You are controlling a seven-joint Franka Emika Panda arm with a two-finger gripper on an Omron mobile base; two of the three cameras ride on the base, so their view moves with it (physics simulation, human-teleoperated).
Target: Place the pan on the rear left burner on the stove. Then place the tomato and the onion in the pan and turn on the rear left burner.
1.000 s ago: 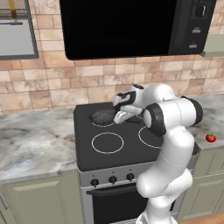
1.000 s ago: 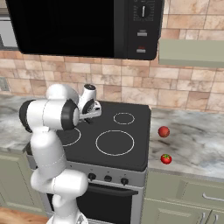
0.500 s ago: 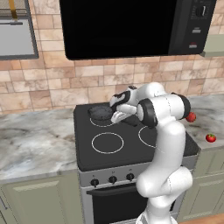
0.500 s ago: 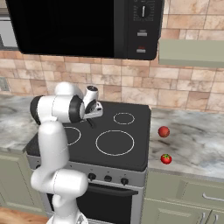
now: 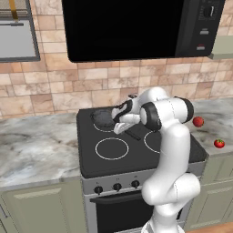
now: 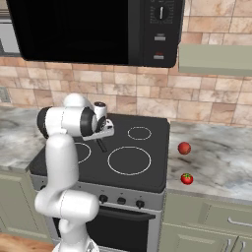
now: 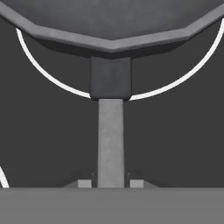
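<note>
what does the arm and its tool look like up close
The arm is glossy white with rounded tube segments and dark bands at the joints. The tool is a white block with small dark finger tips. No cables can be seen.

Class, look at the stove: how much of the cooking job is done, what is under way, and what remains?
Nearly done: the pan sits over the rear left burner. In hand: the gripper is open around the pan's handle. Left: the tomato and onion lie on the counter; turning the burner on.
</note>
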